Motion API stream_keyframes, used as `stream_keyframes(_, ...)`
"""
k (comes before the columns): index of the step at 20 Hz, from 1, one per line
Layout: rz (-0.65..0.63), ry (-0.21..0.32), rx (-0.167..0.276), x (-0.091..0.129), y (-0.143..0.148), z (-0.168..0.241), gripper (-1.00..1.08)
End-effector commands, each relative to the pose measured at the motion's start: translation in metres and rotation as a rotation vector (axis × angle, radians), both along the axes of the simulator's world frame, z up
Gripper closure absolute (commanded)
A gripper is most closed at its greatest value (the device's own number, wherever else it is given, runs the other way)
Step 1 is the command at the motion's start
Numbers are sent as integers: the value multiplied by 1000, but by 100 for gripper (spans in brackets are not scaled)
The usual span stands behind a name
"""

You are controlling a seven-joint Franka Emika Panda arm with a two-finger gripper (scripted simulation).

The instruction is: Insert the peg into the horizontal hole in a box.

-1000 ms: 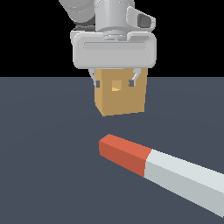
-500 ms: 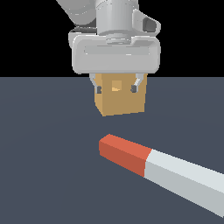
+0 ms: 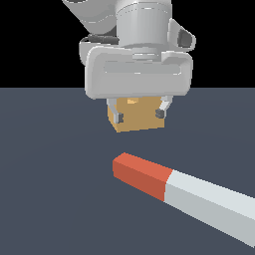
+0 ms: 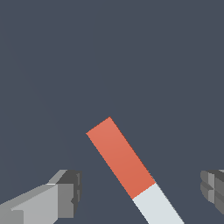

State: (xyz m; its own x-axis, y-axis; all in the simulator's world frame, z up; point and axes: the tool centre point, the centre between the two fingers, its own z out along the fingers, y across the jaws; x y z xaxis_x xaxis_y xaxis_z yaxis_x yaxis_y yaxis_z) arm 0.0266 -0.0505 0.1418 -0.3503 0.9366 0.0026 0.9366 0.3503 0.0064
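Observation:
The peg (image 3: 184,191) lies flat on the dark floor, its red-orange end (image 3: 142,174) toward the exterior view's left and its pale grey length running off to the right. Behind it stands the tan box (image 3: 137,115), its upper part covered by the gripper body; a bit of the brighter hole (image 3: 131,101) peeks out just under that body. My gripper (image 3: 139,115) hangs open above the floor, in front of the box, holding nothing. In the wrist view the peg (image 4: 127,164) lies slanted between the two fingertips (image 4: 70,192), touching neither.
The dark grey floor (image 3: 50,189) stretches all around, with a black background behind it. Nothing else stands near the peg or the box.
The gripper has come closer to the exterior camera and lower, looming larger and covering more of the box. The peg and the box have not moved.

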Motion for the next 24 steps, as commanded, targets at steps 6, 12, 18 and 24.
stream_keyframes(6,164,1,-1,18,-29,-19,-92)
stream_keyframes(12,303,1,-2,37,-51,-36,-92)
stream_keyframes(18,438,2,-4,59,-69,-51,-92)
stream_keyframes(24,534,3,-5,77,-79,-62,-92)
